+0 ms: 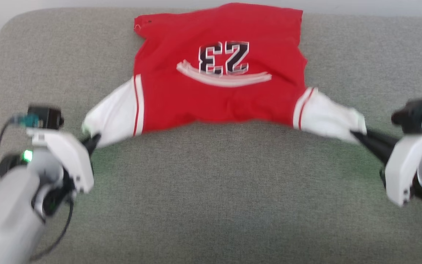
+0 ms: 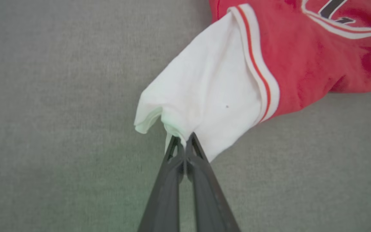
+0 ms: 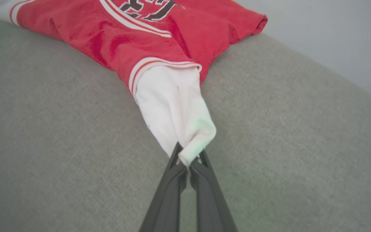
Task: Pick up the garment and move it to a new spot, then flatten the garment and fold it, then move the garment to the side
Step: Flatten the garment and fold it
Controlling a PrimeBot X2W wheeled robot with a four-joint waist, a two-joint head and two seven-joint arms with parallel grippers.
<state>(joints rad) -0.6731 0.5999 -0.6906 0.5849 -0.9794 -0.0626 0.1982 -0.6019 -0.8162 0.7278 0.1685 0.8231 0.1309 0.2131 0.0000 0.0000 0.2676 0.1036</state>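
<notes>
Two pincers each hold one white sleeve end of the garment [image 1: 218, 99]. The left pincer [image 1: 94, 140] is closed on the sleeve at the robot's left [image 1: 114, 110]. In the left wrist view its two dark fingers [image 2: 167, 187] are pressed together, and a small fold of white cloth is caught between their tips. The right pincer [image 1: 355, 134] is closed in the same way on the sleeve at the robot's right [image 1: 328, 117]. In the right wrist view this sleeve narrows into a twisted bunch where the fingers [image 3: 169, 187] grip it.

The garment lies on the far half of the grey fabric surface [image 1: 211, 198], and its red body is spread out with some wrinkles. The black number 23 [image 1: 224, 57] faces up and reads upside down from the head view. A curved white stripe [image 1: 225, 79] runs just below it in that view. The far edge of the garment reaches almost to the far edge of the surface, close to a pale wall [image 3: 333, 38]. Both sleeves are drawn outward and toward the robot, so the near red edge makes an arch between them. I cannot tell whether the gripped sleeve ends touch the surface or hang slightly above it. The head view is a little blurred.
</notes>
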